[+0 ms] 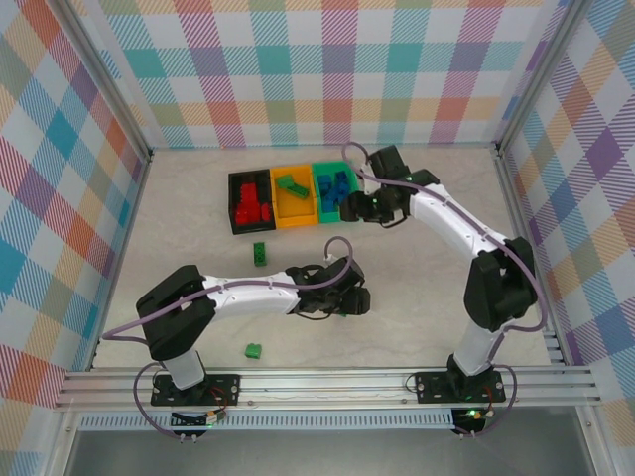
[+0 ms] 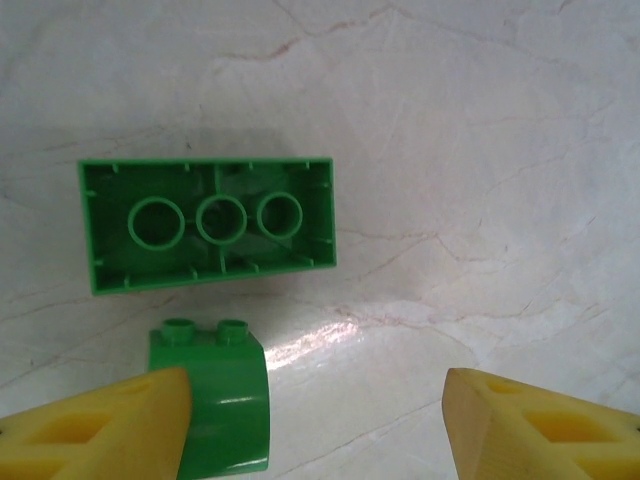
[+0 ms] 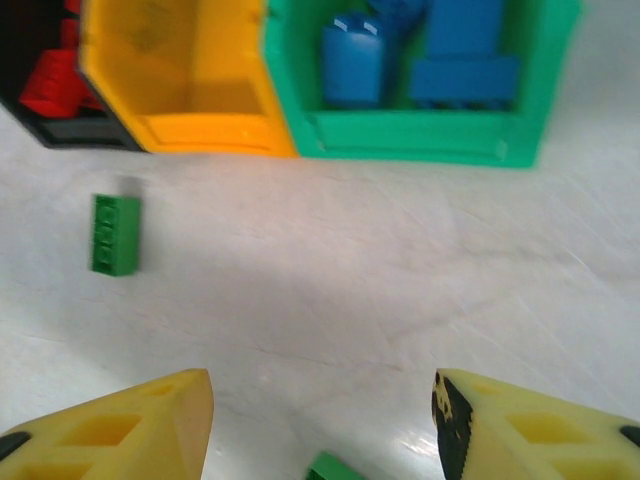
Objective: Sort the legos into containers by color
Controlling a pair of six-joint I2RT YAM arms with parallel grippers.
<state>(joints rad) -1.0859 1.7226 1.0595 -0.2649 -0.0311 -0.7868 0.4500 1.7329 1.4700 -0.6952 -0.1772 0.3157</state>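
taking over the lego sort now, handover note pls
left end effector: open, empty, over two green legos, an upside-down brick and a small brick beside one finger
right end effector: open, empty, in front of the green bin
done: red legos in black bin, blue legos in green bin, some green legos in orange bin
left: those two, a green brick near the bins, a green piece by the left arm's base

The pale, marble-veined worktop (image 1: 417, 288) carries a row of three open bins touching side by side: a black rectangular plastic bin (image 1: 232, 203), an orange bin (image 1: 296, 223) and a green bin (image 1: 317, 193). Loose on it lie a long green studded brick (image 1: 259, 254) near the bins and a small green brick (image 1: 254, 350) near the front edge. The left wrist view shows an overturned green brick (image 2: 210, 222) with a curved green piece (image 2: 222, 400) just beside it.
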